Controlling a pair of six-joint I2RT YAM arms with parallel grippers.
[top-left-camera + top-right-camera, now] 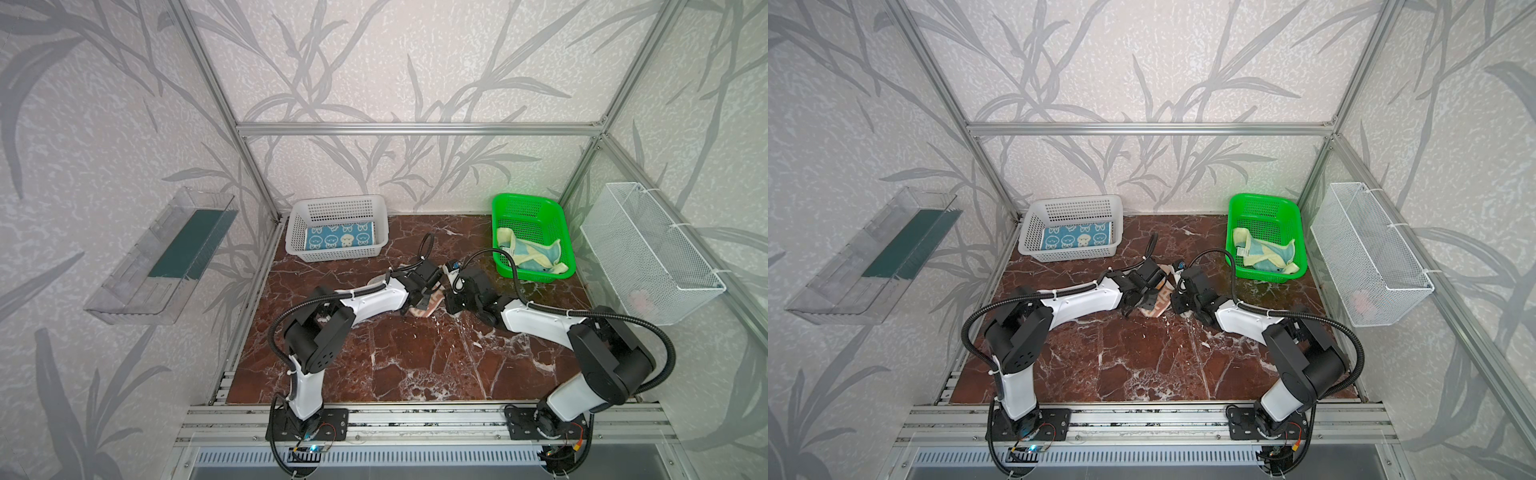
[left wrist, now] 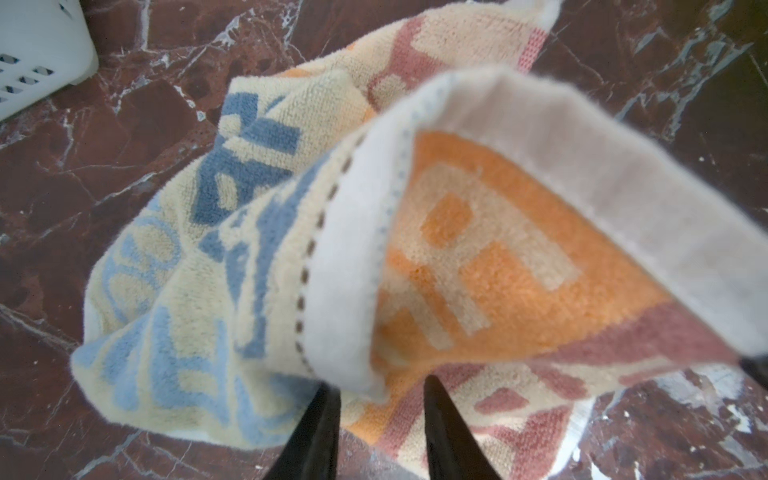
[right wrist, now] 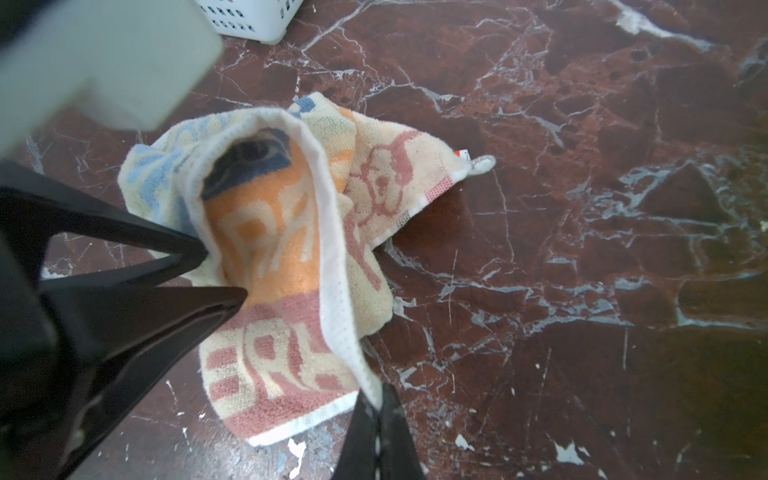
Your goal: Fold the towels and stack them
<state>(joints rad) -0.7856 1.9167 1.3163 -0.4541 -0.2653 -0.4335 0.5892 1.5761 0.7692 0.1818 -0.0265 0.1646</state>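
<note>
Terry towel (image 3: pixel 274 232) with blue, orange and red-brown stripes lies crumpled, partly lifted, mid-way on the dark red marble-patterned surface (image 1: pixel 415 353), its long axis roughly front to back. Cream letters "RA" are readable on the orange stripe. The right gripper (image 3: pixel 376 409) has its jaws closed on the white stitched hem, while the jaws of the left gripper (image 2: pixel 380 382) stand apart around the hem.

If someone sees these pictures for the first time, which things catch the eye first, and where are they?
The striped towel, crumpled in the middle of the dark red marble table, draws the eye first; the right gripper pinches its white hem, and the left gripper stands open beside it. Farther back, a bright green basket holds a teal and yellow towel, and a white basket holds a folded rabbit-face towel.
</note>
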